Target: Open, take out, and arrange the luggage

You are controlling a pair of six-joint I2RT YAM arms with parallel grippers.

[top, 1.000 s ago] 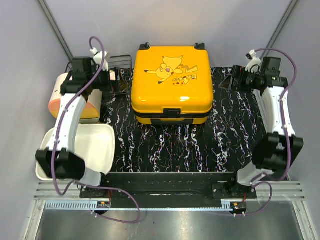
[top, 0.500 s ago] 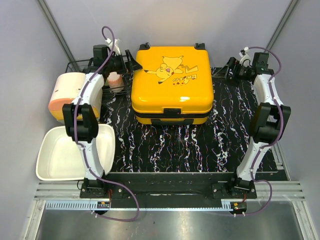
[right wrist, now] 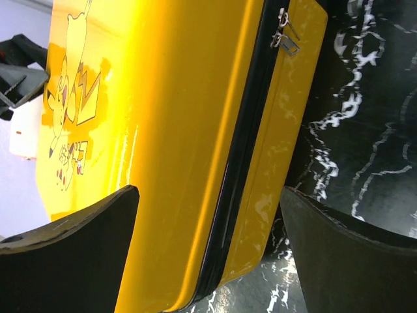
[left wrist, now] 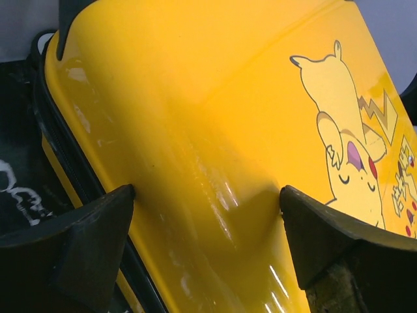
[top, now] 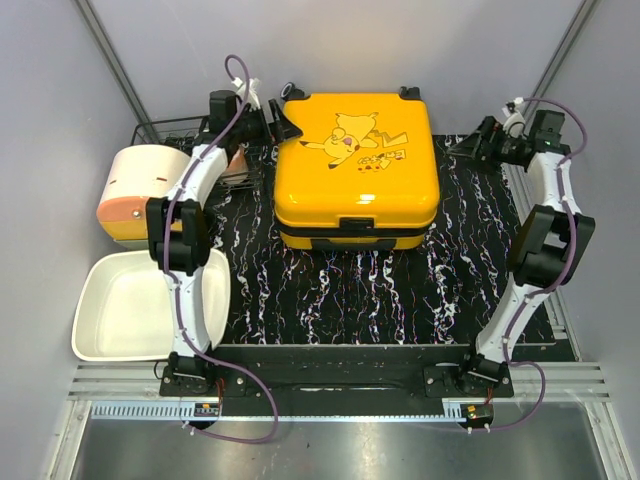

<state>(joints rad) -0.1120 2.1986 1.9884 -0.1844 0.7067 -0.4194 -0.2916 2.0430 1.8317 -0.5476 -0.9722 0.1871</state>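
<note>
The luggage [top: 357,170] is seen lying flat and closed on the black marbled mat [top: 330,290], with its cartoon print facing up. At its far-left corner the left gripper [top: 282,120] is held with its jaws spread wide. In the left wrist view the yellow shell [left wrist: 215,130] fills the gap between the two dark fingers [left wrist: 71,248], though whether it is touched cannot be told. Off its far-right corner the right gripper [top: 468,147] is likewise held released and empty, apart from the shell. The right wrist view shows the side of the case [right wrist: 169,130], with its black zip seam and a metal zip pull [right wrist: 285,36] framed between the spread jaws.

To the near left of the luggage a white tray [top: 100,335] is found, half off the mat. Further back on that side a cream-and-orange round container [top: 135,190] is placed. Behind it, at the far left, stands a wire basket [top: 165,130], whose contents are mostly hidden by the left arm. Nothing is laid on the lid.

The carry handle [top: 352,223] is turned toward the arm bases, and the black wheels [top: 408,92] toward the back wall. The handle-to-wheel line thus runs near to far, skewed slightly. The outline is almost square (a longer side cannot be made out).
</note>
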